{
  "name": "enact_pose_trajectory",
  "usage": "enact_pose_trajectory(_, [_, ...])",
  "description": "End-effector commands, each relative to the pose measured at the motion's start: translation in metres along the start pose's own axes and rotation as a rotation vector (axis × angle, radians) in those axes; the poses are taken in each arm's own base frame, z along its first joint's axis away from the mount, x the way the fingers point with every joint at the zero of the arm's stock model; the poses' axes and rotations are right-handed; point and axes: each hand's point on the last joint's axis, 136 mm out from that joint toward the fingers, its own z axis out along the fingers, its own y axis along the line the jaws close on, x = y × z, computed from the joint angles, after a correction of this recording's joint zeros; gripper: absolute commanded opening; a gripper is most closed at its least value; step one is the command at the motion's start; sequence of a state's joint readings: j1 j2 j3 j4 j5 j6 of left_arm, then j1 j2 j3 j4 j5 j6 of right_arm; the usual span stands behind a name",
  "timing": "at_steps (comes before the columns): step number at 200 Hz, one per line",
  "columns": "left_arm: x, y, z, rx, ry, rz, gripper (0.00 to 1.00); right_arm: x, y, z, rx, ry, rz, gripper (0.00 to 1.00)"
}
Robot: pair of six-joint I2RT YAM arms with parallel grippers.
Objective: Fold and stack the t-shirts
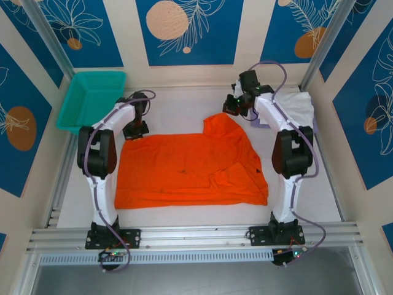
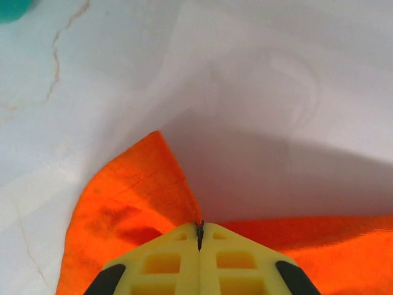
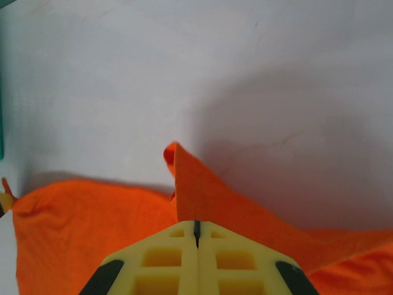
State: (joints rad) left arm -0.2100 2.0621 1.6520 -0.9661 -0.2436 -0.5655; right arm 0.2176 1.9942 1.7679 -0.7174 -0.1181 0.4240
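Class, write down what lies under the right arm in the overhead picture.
A folded white t-shirt lies on a pale lavender t-shirt, whose edge peeks out. The right arm covers part of both, hiding the rest.

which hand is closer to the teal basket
Left. The left hand pinches the orange t-shirt at its far-left corner, just right of the teal basket. The right hand holds the other far corner, well off to the right.

A teal mesh basket (image 1: 92, 99) leans at the white table's (image 1: 178, 104) far-left corner.
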Motion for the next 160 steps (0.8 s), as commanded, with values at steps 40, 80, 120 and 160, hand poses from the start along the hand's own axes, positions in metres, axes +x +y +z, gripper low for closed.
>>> enact_pose_trajectory(40, [0.04,0.025,-0.019,0.011,-0.044,0.047,0.0,0.091,0.02,-0.047,-0.11,0.072,-0.077,0.0])
enact_pose_trajectory(80, [0.073,0.042,-0.019,0.01,-0.007,0.061,0.0,0.151,0.008,-0.067,-0.111,0.133,-0.066,0.0])
enact_pose_trajectory(120, [0.1,0.049,-0.02,0.037,0.052,0.065,0.0,0.198,-0.008,-0.08,-0.087,0.185,-0.035,0.0])
enact_pose_trajectory(160, [0.124,0.049,-0.015,0.062,0.135,0.059,0.05,0.232,-0.028,-0.078,-0.027,0.246,0.022,0.0])
